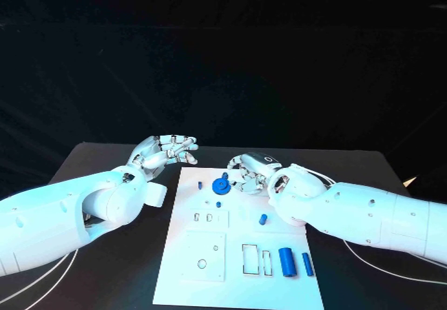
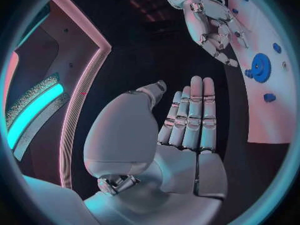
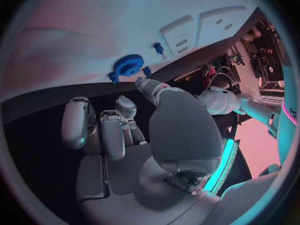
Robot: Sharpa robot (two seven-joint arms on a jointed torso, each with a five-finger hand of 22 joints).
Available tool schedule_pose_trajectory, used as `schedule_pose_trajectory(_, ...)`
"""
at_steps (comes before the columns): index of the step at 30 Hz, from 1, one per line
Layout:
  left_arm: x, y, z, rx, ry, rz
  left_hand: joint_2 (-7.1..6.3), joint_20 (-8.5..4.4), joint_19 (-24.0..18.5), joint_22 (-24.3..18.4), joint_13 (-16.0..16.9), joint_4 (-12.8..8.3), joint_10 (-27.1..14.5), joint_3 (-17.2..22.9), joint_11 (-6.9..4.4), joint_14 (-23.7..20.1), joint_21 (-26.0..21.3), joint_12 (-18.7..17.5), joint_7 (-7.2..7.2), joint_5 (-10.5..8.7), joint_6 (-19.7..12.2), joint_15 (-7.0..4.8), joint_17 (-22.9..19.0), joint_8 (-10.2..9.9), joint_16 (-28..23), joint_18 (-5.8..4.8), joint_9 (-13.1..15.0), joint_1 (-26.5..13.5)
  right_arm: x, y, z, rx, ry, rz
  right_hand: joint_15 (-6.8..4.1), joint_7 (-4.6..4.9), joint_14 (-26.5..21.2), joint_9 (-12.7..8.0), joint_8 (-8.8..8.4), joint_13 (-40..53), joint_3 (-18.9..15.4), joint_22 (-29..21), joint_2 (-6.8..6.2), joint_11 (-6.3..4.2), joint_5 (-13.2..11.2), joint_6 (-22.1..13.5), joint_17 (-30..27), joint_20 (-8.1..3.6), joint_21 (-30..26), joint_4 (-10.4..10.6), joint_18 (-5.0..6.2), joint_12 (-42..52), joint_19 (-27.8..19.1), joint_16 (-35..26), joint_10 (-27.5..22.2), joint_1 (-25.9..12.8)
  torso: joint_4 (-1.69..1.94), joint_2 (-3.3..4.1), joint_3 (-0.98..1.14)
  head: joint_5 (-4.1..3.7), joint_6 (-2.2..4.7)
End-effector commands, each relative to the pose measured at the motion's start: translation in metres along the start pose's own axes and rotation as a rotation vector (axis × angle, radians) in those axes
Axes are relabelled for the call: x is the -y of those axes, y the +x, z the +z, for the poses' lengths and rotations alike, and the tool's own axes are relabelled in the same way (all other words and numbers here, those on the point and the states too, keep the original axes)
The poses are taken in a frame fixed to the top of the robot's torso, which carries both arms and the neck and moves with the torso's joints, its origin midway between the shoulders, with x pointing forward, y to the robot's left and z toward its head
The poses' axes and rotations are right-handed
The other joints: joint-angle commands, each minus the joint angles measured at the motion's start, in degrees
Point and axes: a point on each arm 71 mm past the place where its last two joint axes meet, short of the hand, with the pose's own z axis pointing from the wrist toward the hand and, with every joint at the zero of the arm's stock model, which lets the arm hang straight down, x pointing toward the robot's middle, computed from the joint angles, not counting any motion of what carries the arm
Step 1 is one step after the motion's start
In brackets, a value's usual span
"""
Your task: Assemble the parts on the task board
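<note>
A blue gear is seated near the task board's far edge. Both the left hand and right hand are held spread, empty. Next, a loose blue cylinder near the board's right edge must be grasped.

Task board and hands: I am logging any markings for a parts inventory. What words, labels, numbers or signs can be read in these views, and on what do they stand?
None can be read.
The task board shows outlines and slots, no lettering.
The blue gear and the blue cylinders carry no visible marks.
The right hand has a small dark panel on its back, too blurred to read.
The left hand shows no marking.
</note>
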Motion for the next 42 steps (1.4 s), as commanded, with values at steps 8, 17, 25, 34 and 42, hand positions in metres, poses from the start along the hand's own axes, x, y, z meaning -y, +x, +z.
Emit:
schedule_pose_trajectory(8, 0.000, 0.001, 0.000, -0.017, 0.002, -0.012, 0.33, 0.10, -0.49, 0.06, 0.08, 0.05, -0.24, 0.25, 0.04, -0.60, 0.25, -0.13, 1.24, 0.18, -0.40, -0.01, 0.06, -0.25, -0.28, 0.18, 0.05, -0.11, 0.024, -0.030, -0.033, 0.089, -0.006, 0.170, 0.41, -0.11, 3.17, -0.19, -0.89, -0.23, 0.09, 0.07, -0.30, -0.04, -0.87, -0.42, 3.26, 0.01, -0.19, -1.04, 0.58, -0.31, -0.09, -0.25, -0.34, 1.12, -0.06, -0.07, 0.04, -0.29, 0.19)
schedule_pose_trajectory(17, 0.000, 0.003, 0.001, -0.030, 0.007, -0.018, 0.19, 0.13, -0.58, 0.05, 0.07, 0.02, -0.38, 0.17, 0.09, -0.72, 0.24, -0.17, 1.28, 0.18, -0.53, 0.04, 0.11, -0.33, -0.34, 0.16, 0.06, -0.16, 0.072, -0.050, -0.072, 0.046, 0.020, 0.228, 0.35, -0.08, 3.85, 0.03, -0.72, 1.03, 1.69, 2.92, 0.12, -0.09, -0.09, 1.57, 5.58, -0.08, 2.70, -2.88, -0.22, 0.59, 2.19, 0.94, 1.07, 3.08, -0.51, -0.38, 0.13, -0.96, 0.33)
schedule_pose_trajectory(25, -0.001, 0.006, 0.002, -0.039, 0.009, -0.023, 0.12, 0.15, -0.63, 0.04, 0.07, -0.02, -0.43, 0.14, 0.10, -0.78, 0.23, -0.19, 1.29, 0.18, -0.58, 0.06, 0.12, -0.36, -0.36, 0.16, 0.06, -0.17, 0.115, -0.052, -0.097, 0.022, 0.083, 0.225, 0.36, -0.11, 3.94, 0.03, -0.78, 1.28, 1.63, 3.37, -0.34, -0.09, -0.20, 1.76, 5.88, -0.08, 3.15, -3.17, -0.34, 0.80, 2.53, 1.11, 1.32, 3.12, -0.70, -0.67, 0.28, -1.67, 0.14)
schedule_pose_trajectory(34, -0.002, 0.007, 0.003, -0.042, 0.008, -0.025, 0.10, 0.16, -0.66, 0.03, 0.07, -0.04, -0.46, 0.13, 0.11, -0.81, 0.23, -0.19, 1.29, 0.18, -0.61, 0.07, 0.13, -0.37, -0.38, 0.15, 0.06, -0.15, 0.141, -0.035, -0.106, -0.040, 0.150, 0.210, 0.36, -0.15, 3.93, 0.04, -0.80, 1.42, 1.53, 3.33, -0.56, -0.10, -0.27, 1.84, 5.83, -0.08, 3.08, -3.25, -0.32, 0.91, 2.48, 1.10, 1.46, 3.07, -0.82, -0.85, 0.67, -1.47, 0.02)
schedule_pose_trajectory(42, -0.003, 0.007, 0.003, -0.043, 0.006, -0.025, 0.10, 0.16, -0.66, 0.03, 0.07, -0.04, -0.46, 0.13, 0.11, -0.81, 0.23, -0.19, 1.29, 0.18, -0.61, 0.07, 0.13, -0.37, -0.38, 0.15, 0.06, -0.15, 0.147, -0.021, -0.104, -0.084, 0.189, 0.203, 0.36, -0.16, 3.95, 0.05, -0.86, 1.67, 1.23, 3.43, -0.69, -0.11, -0.82, 2.07, 5.93, -0.08, 3.13, -3.02, -0.33, 1.13, 2.51, 1.16, 1.80, 2.57, -0.81, -0.72, 0.54, -1.42, -0.07)
